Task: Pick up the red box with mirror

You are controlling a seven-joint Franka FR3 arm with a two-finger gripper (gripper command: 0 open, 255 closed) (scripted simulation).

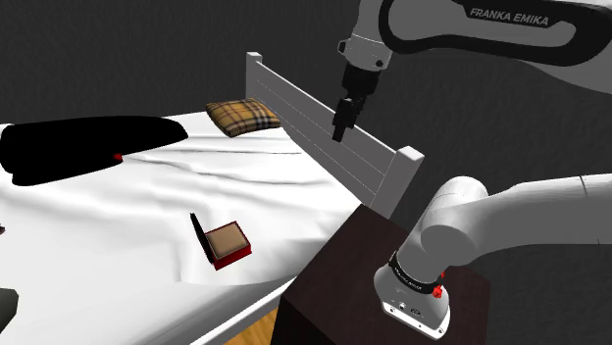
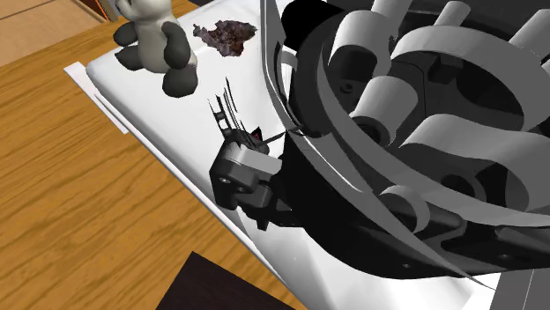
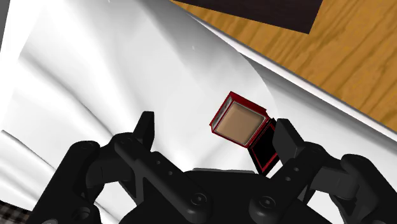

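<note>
Approach phase, no grasp yet. Fingers (image 3: 145, 130) are spread wide w/ nothing btwn them, hanging high over the bed (image 1: 118, 211) near the headboard (image 1: 294, 108). Box (image 1: 226, 243) sits on the sheet close to the bed's side edge by the stand (image 1: 333, 265): lid up, red shell, tan inside, well apart from the fingers. In the wrist view it's off toward one finger, not centred. Next, I'd say: swing out toward that edge, centre over the box, square up w/ its sides, then drop. The raised lid could snag.
</note>
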